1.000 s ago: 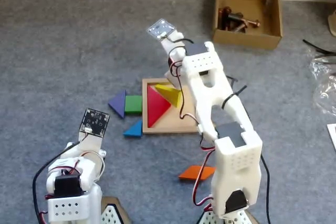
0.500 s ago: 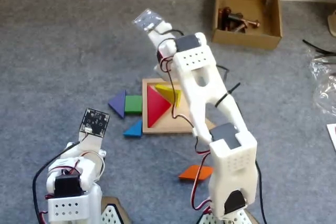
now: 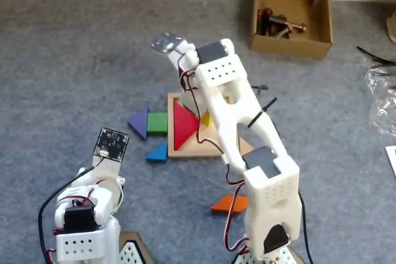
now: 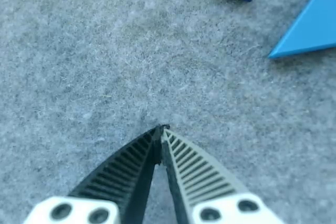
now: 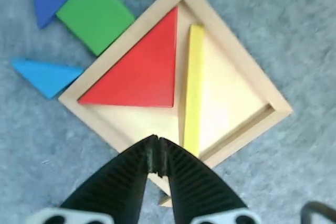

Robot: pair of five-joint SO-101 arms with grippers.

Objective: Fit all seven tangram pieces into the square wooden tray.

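Your right gripper (image 5: pixel 157 157), jaws closed and empty, hangs above one corner of the square wooden tray (image 5: pixel 226 100). Inside the tray, a large red wooden triangle (image 5: pixel 142 72) lies flat, and a yellow wooden piece (image 5: pixel 193 87) appears tipped on edge beside it. That piece looks light, rigid and smooth, so pinch its flat faces. Your left gripper (image 4: pixel 159 134) is closed over grey carpet (image 4: pixel 79 51).

Table (image 3: pixel 74 47): grey felt-like cover.
Square wooden tray (image 3: pixel 189 152) flat near middle.
Green square (image 3: pixel 157 123) just beside tray rim on left-arm side; dark blue triangle (image 3: pixel 139 122) touching square's outer edge.
Light blue triangle (image 3: pixel 158 152) near tray's near corner, apart from square.
Orange parallelogram (image 3: pixel 229 203) well apart from tray, towards arm bases, partly hidden by arm.
Cardboard box (image 3: pixel 291 46) at far edge.
Clear plastic (image 3: pixel 383 106) and black cable (image 3: pixel 374 57) at right-arm side edge.
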